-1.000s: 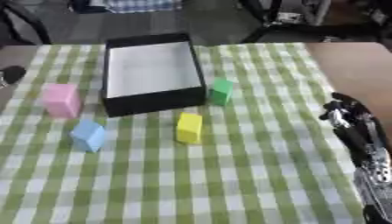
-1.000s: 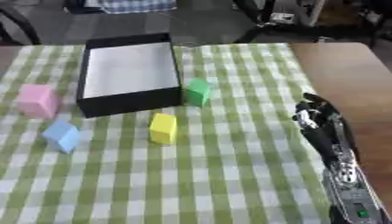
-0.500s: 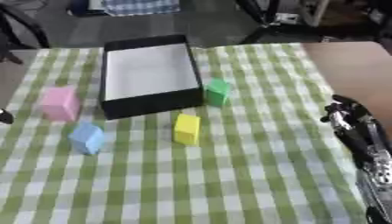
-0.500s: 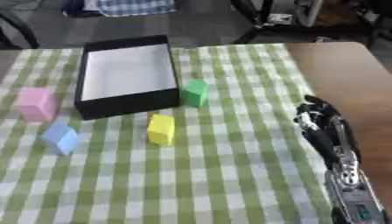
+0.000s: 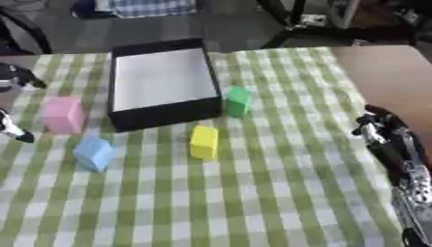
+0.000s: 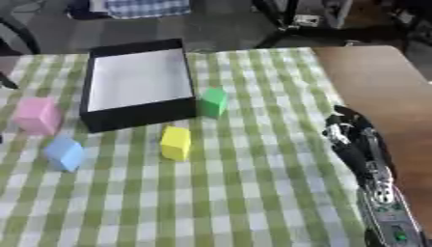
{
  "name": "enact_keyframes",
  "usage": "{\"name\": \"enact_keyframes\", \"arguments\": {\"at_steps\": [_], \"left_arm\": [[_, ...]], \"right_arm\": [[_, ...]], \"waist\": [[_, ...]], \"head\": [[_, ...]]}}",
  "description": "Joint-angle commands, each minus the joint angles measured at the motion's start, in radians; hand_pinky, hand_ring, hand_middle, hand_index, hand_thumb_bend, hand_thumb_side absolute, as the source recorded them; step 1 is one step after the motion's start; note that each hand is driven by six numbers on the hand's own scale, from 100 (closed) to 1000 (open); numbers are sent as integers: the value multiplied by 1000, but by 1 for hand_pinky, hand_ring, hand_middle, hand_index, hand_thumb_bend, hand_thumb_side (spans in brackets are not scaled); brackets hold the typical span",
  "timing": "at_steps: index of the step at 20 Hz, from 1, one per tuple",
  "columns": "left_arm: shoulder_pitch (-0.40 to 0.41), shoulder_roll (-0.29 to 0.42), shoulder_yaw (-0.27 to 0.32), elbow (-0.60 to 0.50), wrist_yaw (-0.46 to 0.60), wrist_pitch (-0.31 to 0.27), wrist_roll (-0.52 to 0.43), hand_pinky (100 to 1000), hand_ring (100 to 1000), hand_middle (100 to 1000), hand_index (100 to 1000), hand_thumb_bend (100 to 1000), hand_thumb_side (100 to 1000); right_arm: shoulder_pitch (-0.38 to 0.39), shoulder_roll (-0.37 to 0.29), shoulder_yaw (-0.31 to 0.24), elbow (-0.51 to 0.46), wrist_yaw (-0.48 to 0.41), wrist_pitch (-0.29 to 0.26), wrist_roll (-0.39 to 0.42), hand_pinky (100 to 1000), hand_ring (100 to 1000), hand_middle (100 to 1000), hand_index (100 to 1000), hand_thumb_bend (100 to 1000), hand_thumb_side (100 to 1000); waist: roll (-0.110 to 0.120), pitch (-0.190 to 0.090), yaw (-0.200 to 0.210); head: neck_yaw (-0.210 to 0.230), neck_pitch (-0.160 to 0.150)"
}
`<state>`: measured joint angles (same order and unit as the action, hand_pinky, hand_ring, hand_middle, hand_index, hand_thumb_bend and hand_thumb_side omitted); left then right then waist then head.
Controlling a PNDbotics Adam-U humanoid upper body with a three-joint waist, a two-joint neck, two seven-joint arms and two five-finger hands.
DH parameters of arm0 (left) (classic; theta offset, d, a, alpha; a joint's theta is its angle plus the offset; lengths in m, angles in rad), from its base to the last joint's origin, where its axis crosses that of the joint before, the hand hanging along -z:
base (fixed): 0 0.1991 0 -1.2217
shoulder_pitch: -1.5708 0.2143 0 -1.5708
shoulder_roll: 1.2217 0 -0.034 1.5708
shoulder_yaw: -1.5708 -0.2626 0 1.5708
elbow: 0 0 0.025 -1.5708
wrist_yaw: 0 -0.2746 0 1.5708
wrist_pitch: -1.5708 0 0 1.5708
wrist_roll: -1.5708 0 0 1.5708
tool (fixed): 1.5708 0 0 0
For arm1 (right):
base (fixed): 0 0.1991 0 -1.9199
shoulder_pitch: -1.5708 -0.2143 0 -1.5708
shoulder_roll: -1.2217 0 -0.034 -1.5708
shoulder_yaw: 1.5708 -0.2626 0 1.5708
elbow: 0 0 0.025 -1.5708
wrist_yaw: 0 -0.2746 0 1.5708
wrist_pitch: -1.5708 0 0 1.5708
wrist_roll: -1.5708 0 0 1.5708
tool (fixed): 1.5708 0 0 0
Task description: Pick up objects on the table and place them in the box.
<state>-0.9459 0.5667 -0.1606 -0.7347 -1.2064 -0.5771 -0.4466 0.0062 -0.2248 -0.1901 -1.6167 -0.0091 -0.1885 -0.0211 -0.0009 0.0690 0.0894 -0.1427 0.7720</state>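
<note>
A black box [image 5: 123, 122] with a white floor stands at the back of the checked table. Touching its right front corner is a green block [image 5: 239, 100]. A yellow block [image 5: 203, 142] lies just in front of the box. A pink block [image 5: 64, 114] stands left of the box, and a blue block [image 5: 93, 153] lies in front of the pink one. My left hand [image 5: 12, 78] shows only as dark tips at the left edge, spread apart beside the pink block and touching nothing. My right hand [image 6: 347, 131] rests at the right, fingers relaxed, holding nothing.
The green checked cloth [image 5: 253, 193] covers the table, and bare brown tabletop [image 5: 388, 77] shows at the right. Dark stands and a chair are behind the far edge.
More of my left hand now shows at the left edge, near the pink block. The blocks, the box and my right hand have stayed put.
</note>
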Motion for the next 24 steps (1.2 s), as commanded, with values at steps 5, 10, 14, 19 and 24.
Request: {"name": "enact_keyframes", "arguments": {"at_steps": [5, 10, 14, 19, 24], "left_arm": [[-33, -34, 43, 20, -83, 58, 118, 816, 786, 795, 906, 575, 448], [-31, -62, 54, 53, -132, 100, 204, 815, 781, 790, 903, 541, 448], [-25, -80, 65, 95, -157, 103, 224, 811, 775, 781, 901, 500, 456], [-16, -103, 81, 125, -165, 113, 214, 805, 764, 764, 891, 458, 453], [-6, -110, 92, 124, -171, 136, 256, 725, 623, 608, 801, 367, 358]], "right_arm": [[-8, -19, 0, -9, 0, 0, 4, 798, 560, 602, 809, 100, 459], [-10, -17, 1, -8, -1, 0, 5, 798, 560, 602, 809, 100, 459], [-11, -16, 2, -8, -2, 0, 7, 798, 560, 602, 809, 100, 460], [-13, -14, 3, -7, -4, 0, 8, 798, 560, 602, 808, 100, 460], [-15, -13, 2, -7, -4, 0, 8, 798, 560, 602, 808, 100, 461]], "waist": [[1, -30, 0], [-1, -28, -1], [-2, -27, -4], [-4, -24, -8], [-6, -21, -13]], "head": [[-1, -2], [1, -2], [-1, -2], [0, -2], [-1, -2]]}}
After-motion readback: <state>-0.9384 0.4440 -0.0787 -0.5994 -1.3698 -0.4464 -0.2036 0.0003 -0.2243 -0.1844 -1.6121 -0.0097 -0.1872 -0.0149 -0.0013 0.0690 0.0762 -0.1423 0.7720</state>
